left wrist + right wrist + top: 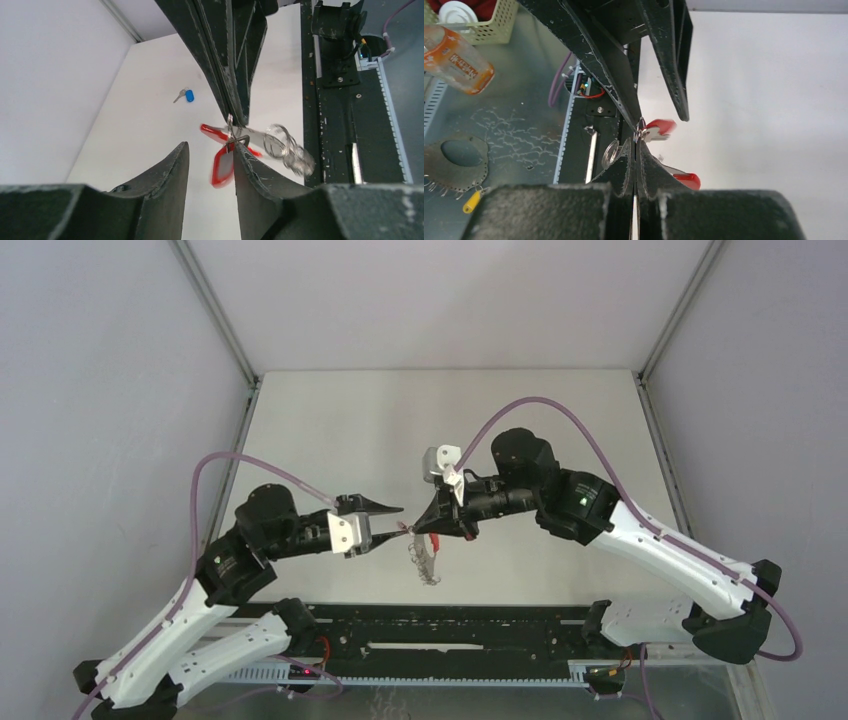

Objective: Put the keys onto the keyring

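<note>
Two Keys, One Ring Up High

One red-tag key (222, 167) dangled right under the keyring (282, 147); the right gripper (635, 145) was pinched tight on that keyring; the left gripper (210, 147) had its jaws apart beside the red tag; the blue-tag key (188, 95) lay on the table (150, 115); the orange bottle (456, 57) had writing too blurry to read; the yellow basket (494, 25) held something white and red.

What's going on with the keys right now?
The right arm's fingers are shut on the keyring, holding it above the table. The red-tagged key hangs beside that grip, between the left arm's open fingers, which are not closed on it. The blue-tagged key lies apart on the table.
</note>
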`<move>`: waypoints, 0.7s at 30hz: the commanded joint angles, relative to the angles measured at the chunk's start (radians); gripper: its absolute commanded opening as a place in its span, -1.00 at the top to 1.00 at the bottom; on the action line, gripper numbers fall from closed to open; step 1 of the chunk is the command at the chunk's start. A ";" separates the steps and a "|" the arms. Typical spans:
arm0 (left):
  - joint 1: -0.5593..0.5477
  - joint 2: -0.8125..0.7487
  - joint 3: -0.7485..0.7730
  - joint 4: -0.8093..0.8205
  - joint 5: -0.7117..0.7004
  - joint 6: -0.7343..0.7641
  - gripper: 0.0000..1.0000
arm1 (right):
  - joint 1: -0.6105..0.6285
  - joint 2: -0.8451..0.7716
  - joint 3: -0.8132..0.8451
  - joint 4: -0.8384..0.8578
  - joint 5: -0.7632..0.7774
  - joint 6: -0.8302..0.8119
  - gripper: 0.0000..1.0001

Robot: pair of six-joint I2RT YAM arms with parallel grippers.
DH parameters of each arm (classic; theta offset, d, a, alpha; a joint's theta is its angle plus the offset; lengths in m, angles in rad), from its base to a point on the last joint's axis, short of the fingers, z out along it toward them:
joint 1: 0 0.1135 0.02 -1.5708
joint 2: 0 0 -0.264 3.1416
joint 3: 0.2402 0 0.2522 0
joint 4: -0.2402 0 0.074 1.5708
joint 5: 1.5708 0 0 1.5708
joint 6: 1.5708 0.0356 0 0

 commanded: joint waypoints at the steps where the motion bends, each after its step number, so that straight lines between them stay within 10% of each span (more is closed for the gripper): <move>1: -0.005 0.018 0.040 0.056 0.021 0.065 0.17 | -0.004 -0.013 -0.033 0.150 -0.074 0.070 1.00; 21: -0.039 -0.083 -0.064 -0.013 0.056 0.416 0.91 | -0.017 -0.067 -0.178 0.411 0.055 0.284 1.00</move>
